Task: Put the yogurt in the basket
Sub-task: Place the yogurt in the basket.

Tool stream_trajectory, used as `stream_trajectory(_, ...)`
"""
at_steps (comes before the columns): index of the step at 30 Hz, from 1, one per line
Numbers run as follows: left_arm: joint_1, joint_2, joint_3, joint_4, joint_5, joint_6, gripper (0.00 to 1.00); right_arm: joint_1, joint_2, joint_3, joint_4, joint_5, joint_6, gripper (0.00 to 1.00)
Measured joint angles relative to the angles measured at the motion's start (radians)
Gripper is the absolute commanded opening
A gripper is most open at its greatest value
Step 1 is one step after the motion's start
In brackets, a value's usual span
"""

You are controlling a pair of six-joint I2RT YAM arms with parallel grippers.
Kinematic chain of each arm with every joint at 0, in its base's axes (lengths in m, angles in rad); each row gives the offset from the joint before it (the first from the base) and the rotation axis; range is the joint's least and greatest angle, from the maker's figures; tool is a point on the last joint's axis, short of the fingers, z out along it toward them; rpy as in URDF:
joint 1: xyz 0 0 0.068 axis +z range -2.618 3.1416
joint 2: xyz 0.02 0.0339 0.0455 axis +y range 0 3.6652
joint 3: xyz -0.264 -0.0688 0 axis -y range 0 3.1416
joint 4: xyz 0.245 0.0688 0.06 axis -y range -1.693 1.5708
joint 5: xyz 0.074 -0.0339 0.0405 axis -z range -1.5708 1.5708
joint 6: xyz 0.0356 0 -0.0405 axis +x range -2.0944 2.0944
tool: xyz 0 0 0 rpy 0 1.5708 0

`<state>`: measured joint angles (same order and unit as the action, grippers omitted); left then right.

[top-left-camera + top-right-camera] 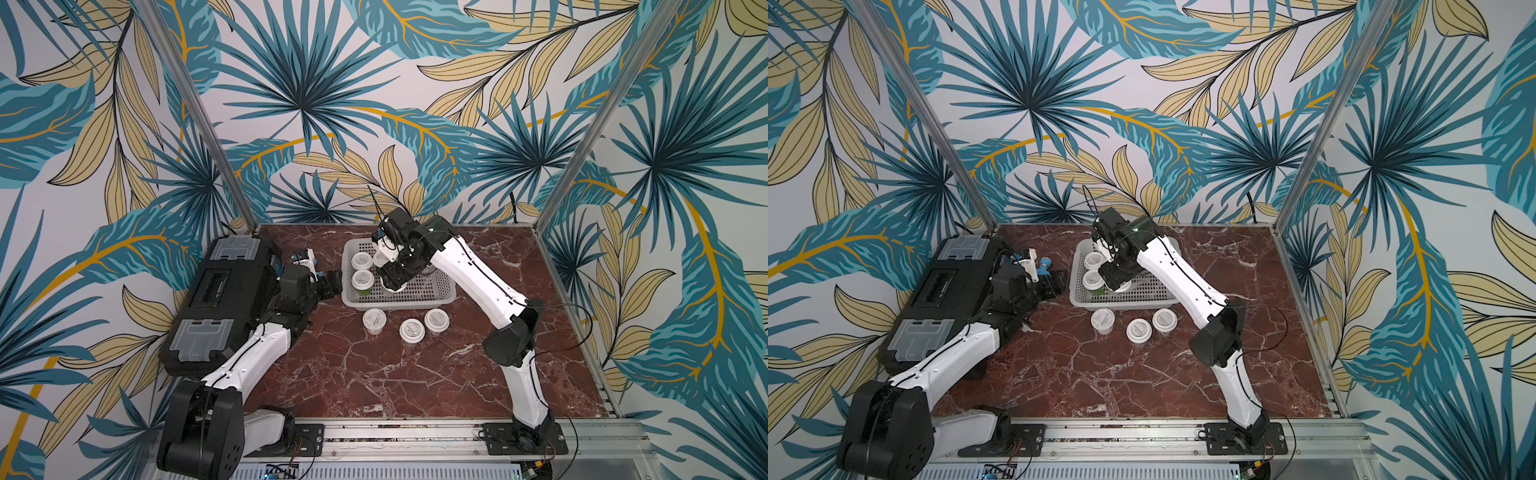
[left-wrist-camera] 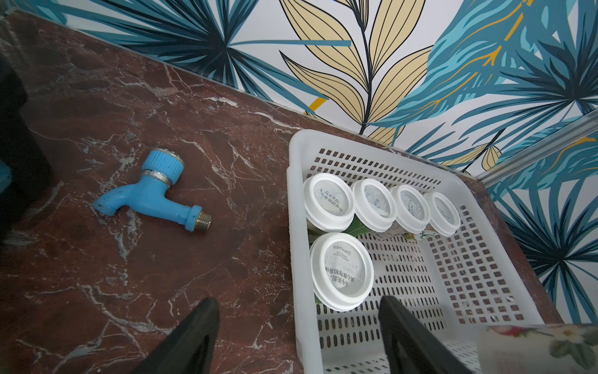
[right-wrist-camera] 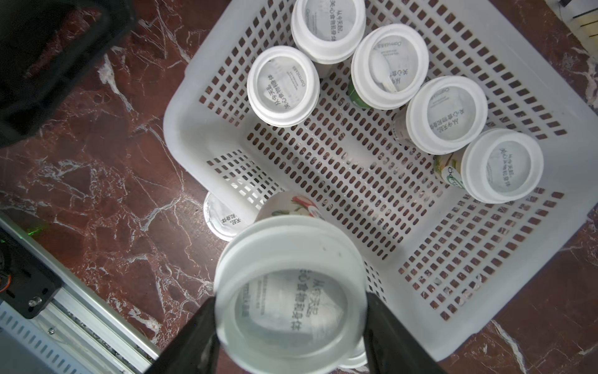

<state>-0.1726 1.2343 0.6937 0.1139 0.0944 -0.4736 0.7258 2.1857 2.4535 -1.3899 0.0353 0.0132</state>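
Placement is the step in hand. Left gripper (image 1: 333,284) hangs spread and empty just beside the basket (image 1: 399,304). Five cups (image 2: 341,270) stand inside, four along the far wall. Right gripper (image 1: 394,279) clamps a yogurt cup (image 3: 291,311) over the basket. Best to lower it upright onto bare floor, clear of the rim, then let go. Three cups (image 1: 411,329) stand on the table in front.

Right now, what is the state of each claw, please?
Left claw: open, holding nothing.
Right claw: closed on a yogurt cup.
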Motion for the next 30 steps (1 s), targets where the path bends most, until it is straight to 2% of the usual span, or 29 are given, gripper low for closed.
stream_trajectory(12,0.000,0.002,0.000,0.002,0.005,0.000,0.82,-0.032,0.069,0.055,0.012,0.013,-0.033,0.67)
stream_trajectory(30,0.000,0.010,0.000,0.002,0.018,0.000,0.82,-0.056,0.190,0.084,0.161,0.073,-0.032,0.67)
